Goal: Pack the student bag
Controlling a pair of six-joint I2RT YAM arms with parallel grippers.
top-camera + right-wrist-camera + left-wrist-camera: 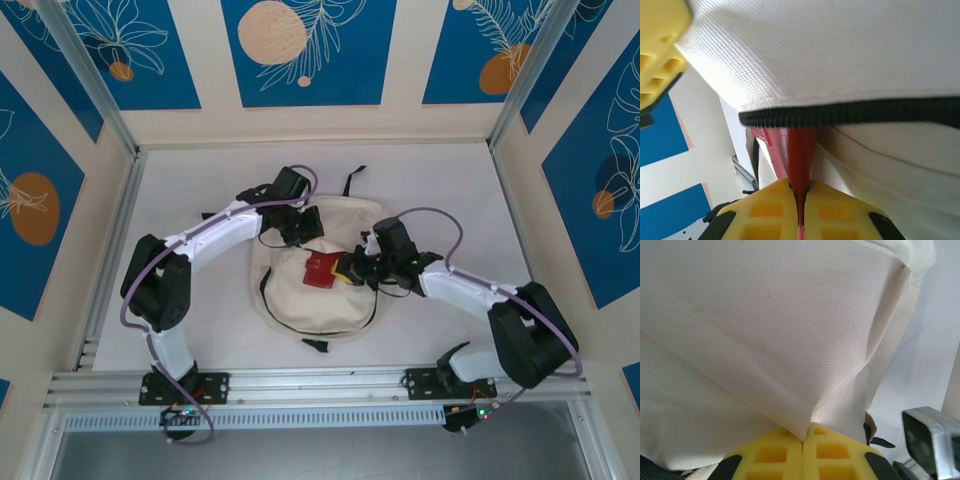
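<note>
Left fingers (pixel 772 455) pinch bag (pixel 320 305) fabric; right fingers (pixel 840 220) pinch red item (pixel 797 150) at zipper (pixel 850 112).
Risk: edge grip slips, or item snags zipper if mouth sags.

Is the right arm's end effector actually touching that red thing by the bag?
Touching. The right wrist view shows the right end effector shut on the red item, its edge pinched tight with no gap.

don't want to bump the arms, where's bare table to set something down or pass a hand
Bare table: far right, between the student bag and the right wall, and in a strip behind the bag along the back wall. Far left corner beyond the left arm is free too. Crowded: mid-table, left gripper and right gripper at the bag.
</note>
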